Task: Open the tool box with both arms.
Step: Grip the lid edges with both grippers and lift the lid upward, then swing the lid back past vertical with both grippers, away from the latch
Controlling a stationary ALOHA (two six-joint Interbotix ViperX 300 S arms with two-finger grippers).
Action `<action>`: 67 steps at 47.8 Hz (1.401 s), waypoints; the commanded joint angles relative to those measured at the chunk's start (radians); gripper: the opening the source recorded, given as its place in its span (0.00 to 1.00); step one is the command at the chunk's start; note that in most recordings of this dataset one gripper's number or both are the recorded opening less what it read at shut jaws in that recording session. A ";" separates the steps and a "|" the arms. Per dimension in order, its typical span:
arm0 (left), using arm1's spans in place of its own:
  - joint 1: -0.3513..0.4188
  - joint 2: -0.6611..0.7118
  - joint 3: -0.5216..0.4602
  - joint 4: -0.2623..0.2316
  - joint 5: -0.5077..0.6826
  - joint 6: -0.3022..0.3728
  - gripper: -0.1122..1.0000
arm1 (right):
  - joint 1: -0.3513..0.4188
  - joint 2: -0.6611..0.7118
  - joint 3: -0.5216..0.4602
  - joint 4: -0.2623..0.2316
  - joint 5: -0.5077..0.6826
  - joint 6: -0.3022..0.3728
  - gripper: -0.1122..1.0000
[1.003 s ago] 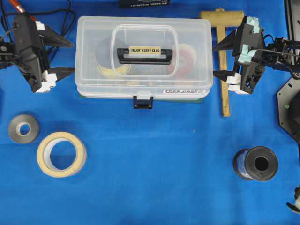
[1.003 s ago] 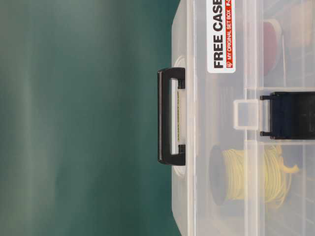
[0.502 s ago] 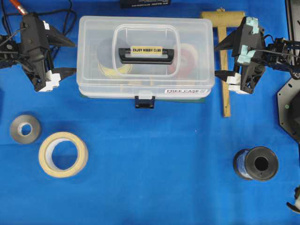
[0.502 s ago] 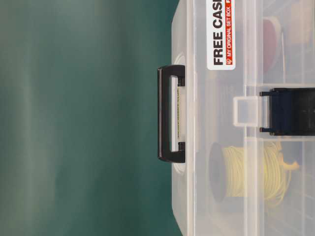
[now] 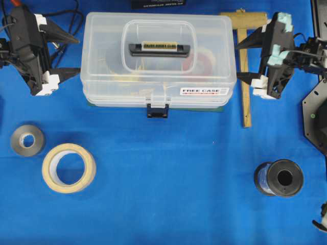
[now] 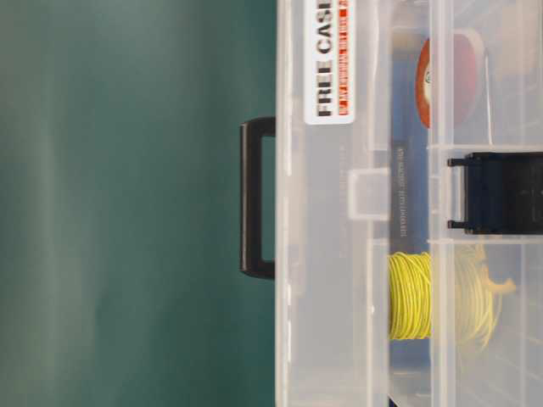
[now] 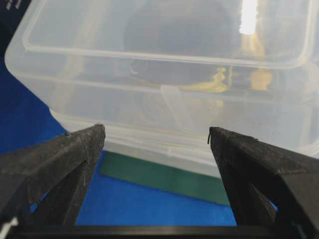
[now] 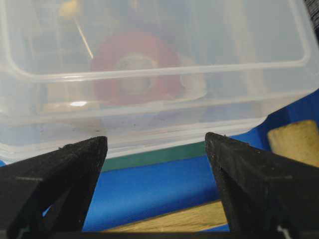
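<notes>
The clear tool box (image 5: 158, 61) lies at the back middle of the blue cloth, with its black handle (image 5: 159, 48) on top. Its lid (image 6: 331, 254) stands lifted off the base, and the lid's clear tab (image 6: 369, 193) is apart from the dark latch (image 6: 496, 193). My left gripper (image 5: 77, 55) is open at the box's left end, fingertips against the lid's edge (image 7: 164, 99). Open as well, my right gripper (image 5: 238, 61) has its tips at the right end (image 8: 149, 124). Nothing sits between either pair of fingers (image 7: 75, 149).
A wooden mallet (image 5: 244, 66) lies under my right gripper. A masking tape roll (image 5: 68, 168) and a grey roll (image 5: 27, 140) sit front left, a black spool (image 5: 279, 178) front right. A green mat (image 5: 153, 106) lies under the box. A black base (image 5: 316, 117) stands at the right edge.
The lid has risen off the base and its tab has left the latch. Both grippers have moved up with the lid's ends, still open.
</notes>
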 commanded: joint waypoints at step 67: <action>0.095 -0.003 -0.224 -0.003 -0.023 0.064 0.91 | -0.121 -0.066 -0.166 0.005 -0.046 0.012 0.83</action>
